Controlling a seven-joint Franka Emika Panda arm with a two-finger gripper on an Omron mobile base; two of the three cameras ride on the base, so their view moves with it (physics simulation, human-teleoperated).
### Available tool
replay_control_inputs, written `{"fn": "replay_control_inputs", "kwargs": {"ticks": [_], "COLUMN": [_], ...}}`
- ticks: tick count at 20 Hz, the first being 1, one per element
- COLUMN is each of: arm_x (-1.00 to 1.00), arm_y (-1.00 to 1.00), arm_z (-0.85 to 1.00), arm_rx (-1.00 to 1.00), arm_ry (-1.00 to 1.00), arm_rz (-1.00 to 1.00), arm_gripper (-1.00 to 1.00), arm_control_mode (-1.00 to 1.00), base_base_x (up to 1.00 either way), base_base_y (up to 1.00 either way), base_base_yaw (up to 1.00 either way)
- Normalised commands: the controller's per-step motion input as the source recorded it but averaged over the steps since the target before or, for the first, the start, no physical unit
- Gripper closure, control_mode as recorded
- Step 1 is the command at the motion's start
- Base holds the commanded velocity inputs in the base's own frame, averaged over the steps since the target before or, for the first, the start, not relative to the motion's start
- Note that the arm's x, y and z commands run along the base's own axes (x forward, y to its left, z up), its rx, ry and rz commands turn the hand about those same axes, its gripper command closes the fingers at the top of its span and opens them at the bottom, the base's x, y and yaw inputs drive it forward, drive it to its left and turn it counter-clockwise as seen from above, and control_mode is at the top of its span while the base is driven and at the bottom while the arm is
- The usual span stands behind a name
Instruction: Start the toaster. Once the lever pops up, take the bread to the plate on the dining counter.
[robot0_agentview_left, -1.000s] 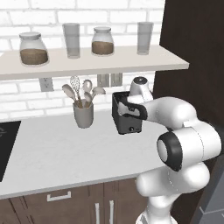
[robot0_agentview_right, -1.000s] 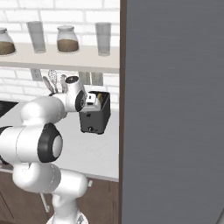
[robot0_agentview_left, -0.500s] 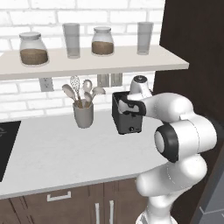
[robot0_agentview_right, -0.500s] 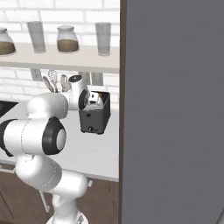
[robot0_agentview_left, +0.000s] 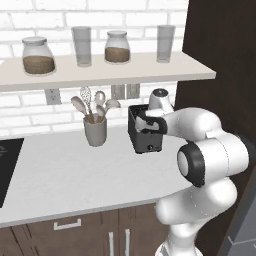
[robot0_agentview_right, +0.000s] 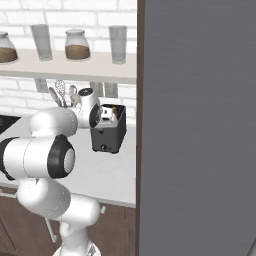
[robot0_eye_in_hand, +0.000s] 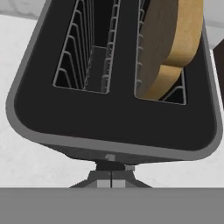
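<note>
The toaster (robot0_agentview_left: 145, 133) stands on the wall counter (robot0_agentview_left: 75, 170), near the back wall; to its left, apart from it, stands the utensil crock (robot0_agentview_left: 95, 131) with utensils upright in it; above both runs a shelf (robot0_agentview_left: 100, 72) bearing two jars (robot0_agentview_left: 38, 55) and two glasses (robot0_agentview_left: 81, 46), set in turn jar, glass, jar, glass from left to right; the bread (robot0_eye_in_hand: 168, 46) sits in one slot of the toaster, its top rising above the slot; the other slot holds nothing; the gripper (robot0_eye_in_hand: 111, 173), fingers together, is at the toaster's front edge, over its front face.
</note>
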Motion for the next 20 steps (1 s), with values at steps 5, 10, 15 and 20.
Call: {"fn": "replay_control_inputs", "kwargs": {"ticks": [5,10,15,20], "arm_x": [0.03,0.24,0.04,0.16], "arm_y": [0.00,0.00,0.00,0.00], "arm_z": [-0.04,-0.03,-0.22,-0.44], "arm_rx": [0.00,0.00,0.00,0.00], "arm_ry": [-0.03,0.00,0.00,0.00], "arm_rz": [0.00,0.00,0.00,0.00], "arm_gripper": [1.00,1.00,1.00,1.00], "arm_control_mode": [-1.00,-1.00,-1.00,-1.00], "base_base_x": [0.00,0.00,0.00,0.00], "base_base_y": [0.00,0.00,0.00,0.00], "base_base_yaw": [0.00,0.00,0.00,0.00]}}
